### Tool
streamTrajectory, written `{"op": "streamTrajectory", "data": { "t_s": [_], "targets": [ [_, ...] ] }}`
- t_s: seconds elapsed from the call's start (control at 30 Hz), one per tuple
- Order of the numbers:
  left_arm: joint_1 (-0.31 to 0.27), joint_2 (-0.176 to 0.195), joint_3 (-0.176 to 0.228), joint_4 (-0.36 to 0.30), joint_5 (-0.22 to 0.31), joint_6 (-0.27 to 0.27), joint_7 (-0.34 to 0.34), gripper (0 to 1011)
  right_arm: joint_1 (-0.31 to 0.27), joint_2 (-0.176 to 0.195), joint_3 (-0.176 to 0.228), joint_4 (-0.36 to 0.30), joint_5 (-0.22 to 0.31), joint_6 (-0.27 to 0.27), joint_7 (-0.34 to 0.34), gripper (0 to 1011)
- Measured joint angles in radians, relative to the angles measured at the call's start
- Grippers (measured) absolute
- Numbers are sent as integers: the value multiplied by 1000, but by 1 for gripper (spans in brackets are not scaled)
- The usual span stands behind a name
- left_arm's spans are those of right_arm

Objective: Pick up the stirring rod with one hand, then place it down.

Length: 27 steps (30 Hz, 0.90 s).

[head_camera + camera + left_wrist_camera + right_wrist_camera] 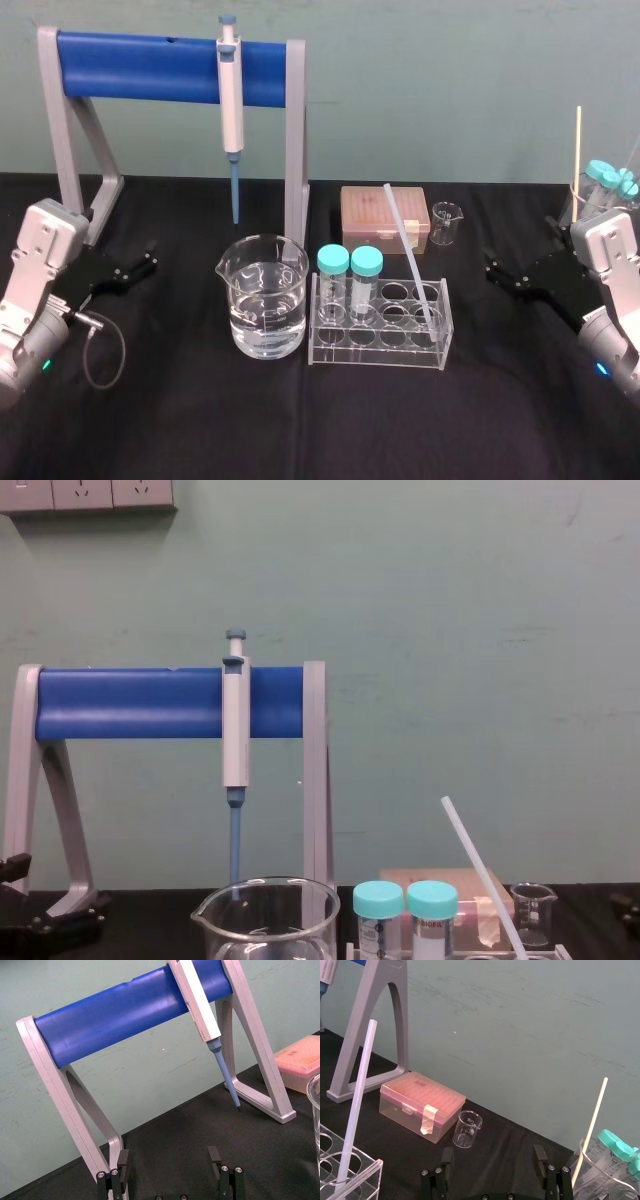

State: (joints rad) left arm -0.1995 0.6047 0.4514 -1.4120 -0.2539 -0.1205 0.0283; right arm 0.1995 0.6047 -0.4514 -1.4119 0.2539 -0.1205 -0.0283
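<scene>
The stirring rod [408,250] is a long translucent white rod that leans in the clear test tube rack [380,345] at the table's middle, its top tilted toward the back; it also shows in the right wrist view [356,1105] and the chest view [481,875]. My right gripper [490,268] hovers open to the right of the rack, well apart from the rod, with nothing between its fingers [447,1156]. My left gripper [150,262] rests open at the far left near the stand's foot, its fingers [215,1154] bare.
A large beaker of water [263,295] stands left of the rack, which holds two teal-capped tubes [350,268]. Behind are a blue-barred stand [150,68] with a hanging pipette [231,100], a pink tip box [385,218] and a small beaker [447,222]. A beaker with capped tubes and a thin stick [577,150] sits far right.
</scene>
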Motion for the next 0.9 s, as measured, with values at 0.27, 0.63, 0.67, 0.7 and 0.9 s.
{"op": "streamTrajectory", "data": {
  "t_s": [0.27, 0.63, 0.67, 0.7, 0.9],
  "targets": [
    [0, 0, 0, 0, 0, 0, 0, 1000, 0, 0, 0, 0, 0, 0, 0, 1003],
    [0, 0, 0, 0, 0, 0, 0, 1000, 0, 0, 0, 0, 0, 0, 0, 1003],
    [0, 0, 0, 0, 0, 0, 0, 1000, 0, 0, 0, 0, 0, 0, 0, 1003],
    [0, 0, 0, 0, 0, 0, 0, 1000, 0, 0, 0, 0, 0, 0, 0, 1003],
    [0, 0, 0, 0, 0, 0, 0, 1000, 0, 0, 0, 0, 0, 0, 0, 1003]
  ]
}}
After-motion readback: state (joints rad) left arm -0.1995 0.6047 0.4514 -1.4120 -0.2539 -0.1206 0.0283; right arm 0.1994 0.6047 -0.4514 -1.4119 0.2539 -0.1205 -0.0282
